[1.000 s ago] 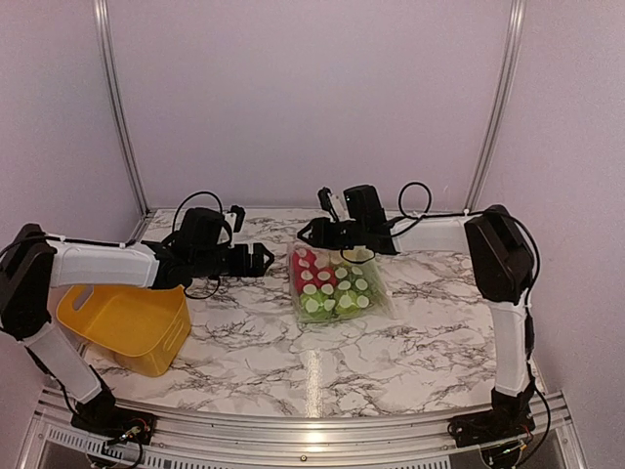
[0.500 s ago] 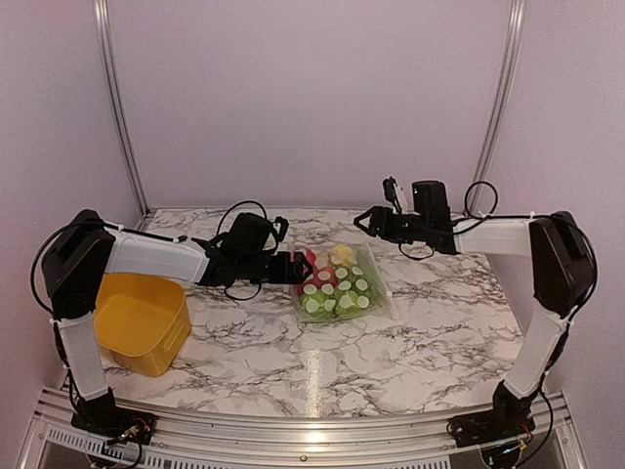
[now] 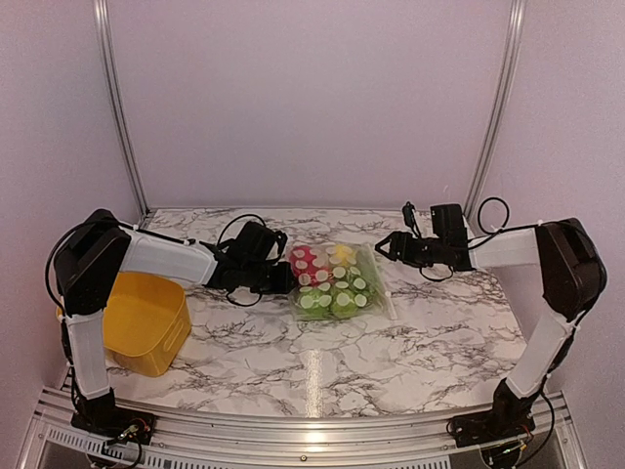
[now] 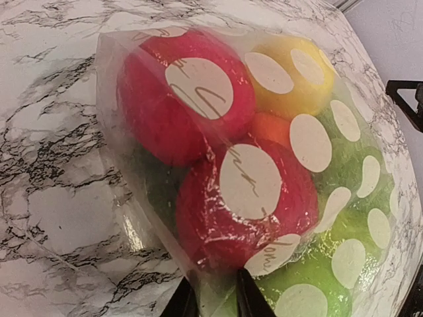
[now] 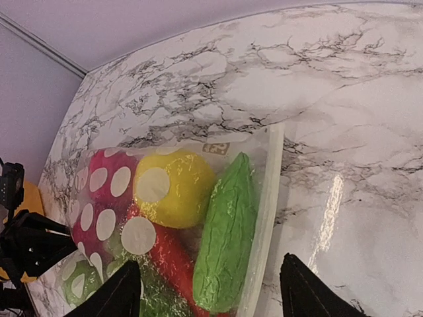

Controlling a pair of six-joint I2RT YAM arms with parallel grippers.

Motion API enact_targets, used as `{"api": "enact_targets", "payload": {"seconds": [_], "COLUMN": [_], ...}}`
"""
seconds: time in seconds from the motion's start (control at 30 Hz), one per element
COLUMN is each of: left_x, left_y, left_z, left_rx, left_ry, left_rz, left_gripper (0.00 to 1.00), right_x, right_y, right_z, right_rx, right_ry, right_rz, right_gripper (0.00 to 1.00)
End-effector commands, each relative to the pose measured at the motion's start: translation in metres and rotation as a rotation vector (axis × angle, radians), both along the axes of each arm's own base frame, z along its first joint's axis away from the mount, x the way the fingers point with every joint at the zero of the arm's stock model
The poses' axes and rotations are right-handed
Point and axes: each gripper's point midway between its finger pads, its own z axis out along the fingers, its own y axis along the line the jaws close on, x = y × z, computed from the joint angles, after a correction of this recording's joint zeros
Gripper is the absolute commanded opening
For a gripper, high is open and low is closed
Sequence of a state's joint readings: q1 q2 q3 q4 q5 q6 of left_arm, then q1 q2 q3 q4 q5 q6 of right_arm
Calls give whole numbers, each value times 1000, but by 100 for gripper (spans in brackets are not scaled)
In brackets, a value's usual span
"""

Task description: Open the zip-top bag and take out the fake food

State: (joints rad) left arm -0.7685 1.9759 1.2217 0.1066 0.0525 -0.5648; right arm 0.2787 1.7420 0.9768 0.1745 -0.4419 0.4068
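The zip-top bag [image 3: 332, 281], clear with pale dots, lies on the marble table mid-scene, and the fake food is inside it. Through the plastic show red pieces [image 4: 188, 109], a yellow one [image 5: 173, 186] and a green pod [image 5: 228, 231]. My left gripper [image 3: 286, 278] is at the bag's left edge; in the left wrist view its fingertips [image 4: 246, 298] pinch a fold of the bag's plastic [image 4: 215, 290]. My right gripper [image 3: 383, 246] hovers off the bag's right side, jaws wide apart and nothing between them. The zip strip [image 5: 264, 211] lies below it.
A yellow plastic basket [image 3: 137, 322] stands at the left near the left arm's base. Aluminium posts [image 3: 117, 107] and pale walls close off the back and sides. Marble table surface [image 3: 391, 352] stretches in front of the bag.
The left arm reached right to the bag and its jaws closed on the bag's left edge. The right gripper drew back to the right of the bag and opened wider.
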Motion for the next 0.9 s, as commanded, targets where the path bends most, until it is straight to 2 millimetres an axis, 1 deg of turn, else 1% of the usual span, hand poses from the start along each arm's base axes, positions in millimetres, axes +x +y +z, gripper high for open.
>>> {"api": "enact_targets", "payload": {"seconds": [0.0,0.17,0.23,0.33,0.43,0.57,0.63,0.8,0.87], "left_x": [-1,0,1,0,0,-1,-1,0,0], "left_y": [24,40,45,48,49,49,48,47,47], "left_z": [-35,-57,-64,-71,-76,-81,-82,-81,-80], "left_rx": [83,122,132,138,144,146,142,138,135], "left_ry": [79,123,137,150,156,162,163,158,157], "left_rz": [43,75,86,84,81,81,77,79,78], "left_gripper": [13,2,0,0,0,0,0,0,0], "right_x": [-3,-7,-8,-10,-16,-22,-23,-26,-27], "right_y": [0,3,4,4,11,23,27,35,36], "right_z": [-6,-15,-18,-27,-32,-25,-22,-20,-20], "right_rx": [0,8,11,27,102,205,243,318,332], "right_ry": [4,34,45,69,100,101,105,126,130], "right_rz": [35,63,70,81,127,179,199,229,232], "right_gripper": [71,72,73,74,73,72,68,55,47]}}
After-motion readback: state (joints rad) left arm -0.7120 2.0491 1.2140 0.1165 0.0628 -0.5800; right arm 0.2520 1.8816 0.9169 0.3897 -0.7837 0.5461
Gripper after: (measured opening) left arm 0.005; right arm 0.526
